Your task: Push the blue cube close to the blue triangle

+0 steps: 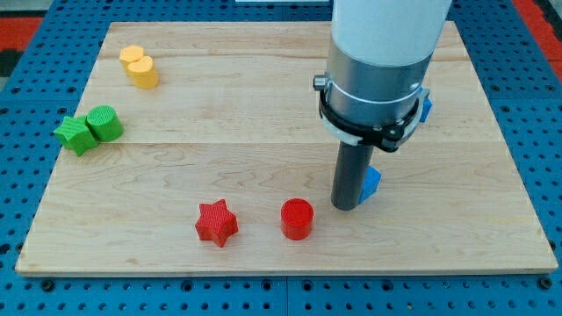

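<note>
- There are no fingers here, so no open or closed state can be told; my tip [346,207] rests on the desk [263,140].
- A blue block [372,182] touches my tip on the view's right; its shape is mostly hidden.
- Another blue block [427,107] peeks out further toward the view's top right, behind the arm.
- I cannot tell which one is the cube.
- The coming push probably runs along this line, toward the view's top right.

Bright, even light falls from above on the board [263,132]. Shadows are short and soft, close under each block and under my tip [345,207]. No glare shows. The picture is sharp to all four board corners, with lines slightly bowed at the edges.
</note>
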Tool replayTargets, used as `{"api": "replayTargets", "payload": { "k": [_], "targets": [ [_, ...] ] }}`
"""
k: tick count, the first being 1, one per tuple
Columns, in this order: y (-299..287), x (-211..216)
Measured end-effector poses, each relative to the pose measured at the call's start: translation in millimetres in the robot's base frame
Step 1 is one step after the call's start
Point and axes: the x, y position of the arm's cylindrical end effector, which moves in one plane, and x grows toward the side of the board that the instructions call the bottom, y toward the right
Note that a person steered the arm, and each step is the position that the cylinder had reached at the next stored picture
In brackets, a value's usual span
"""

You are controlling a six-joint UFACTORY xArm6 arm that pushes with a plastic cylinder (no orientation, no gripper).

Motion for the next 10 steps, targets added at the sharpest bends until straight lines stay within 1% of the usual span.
{"api": "replayTargets", "payload": {
  "k": [2,4,5,8,10],
  "targets": [
    [51.1,-2.2],
    [41.0,-43.2],
    [-5.5,-45.5],
    [41.7,-70.0],
    [48.5,-109.3]
  ]
}}
